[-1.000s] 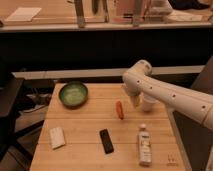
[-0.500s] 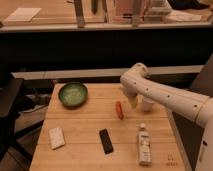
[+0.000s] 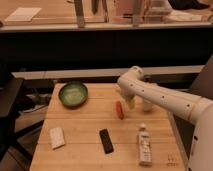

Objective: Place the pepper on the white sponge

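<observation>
pepper [image 3: 119, 110] lying mid bench [image 3: 82, 152], well apart from white sponge [image 3: 57, 137] | end effector [image 3: 129, 103] released, empty, just right of pepper | likely light, firm, slick-skinned: pinch across mid-body

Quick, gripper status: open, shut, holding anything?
Gripper: open, holding nothing, low over the table just beside the pepper.
</observation>
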Robot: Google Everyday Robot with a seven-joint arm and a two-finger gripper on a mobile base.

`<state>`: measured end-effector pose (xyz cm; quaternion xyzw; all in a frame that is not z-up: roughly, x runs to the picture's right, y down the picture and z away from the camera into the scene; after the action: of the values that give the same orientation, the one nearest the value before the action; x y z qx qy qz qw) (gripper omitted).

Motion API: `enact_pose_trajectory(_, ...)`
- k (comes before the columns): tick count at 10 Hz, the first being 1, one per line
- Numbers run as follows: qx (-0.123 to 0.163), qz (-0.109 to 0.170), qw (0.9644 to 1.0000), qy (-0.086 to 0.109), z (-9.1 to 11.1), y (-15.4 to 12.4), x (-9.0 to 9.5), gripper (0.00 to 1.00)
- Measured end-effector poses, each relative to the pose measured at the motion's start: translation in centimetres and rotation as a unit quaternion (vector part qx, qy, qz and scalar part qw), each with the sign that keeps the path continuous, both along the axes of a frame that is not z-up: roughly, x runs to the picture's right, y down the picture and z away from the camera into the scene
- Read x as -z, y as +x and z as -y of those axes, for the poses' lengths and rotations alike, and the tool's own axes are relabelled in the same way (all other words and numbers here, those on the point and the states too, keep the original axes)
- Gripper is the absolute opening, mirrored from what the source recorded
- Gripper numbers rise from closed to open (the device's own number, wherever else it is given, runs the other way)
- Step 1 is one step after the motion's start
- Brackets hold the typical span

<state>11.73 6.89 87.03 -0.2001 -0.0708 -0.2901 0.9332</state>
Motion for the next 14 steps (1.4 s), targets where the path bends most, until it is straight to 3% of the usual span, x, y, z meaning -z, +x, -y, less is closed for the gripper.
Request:
enact_pose_trajectory(9,0.051,0.037,0.9979,-0.013,-1.9,-1.4,-2.7,0.8)
enact_pose_trajectory(14,0.062,0.05,0.9966,-0.023,-2.8,-1.7,-3.8,0.8)
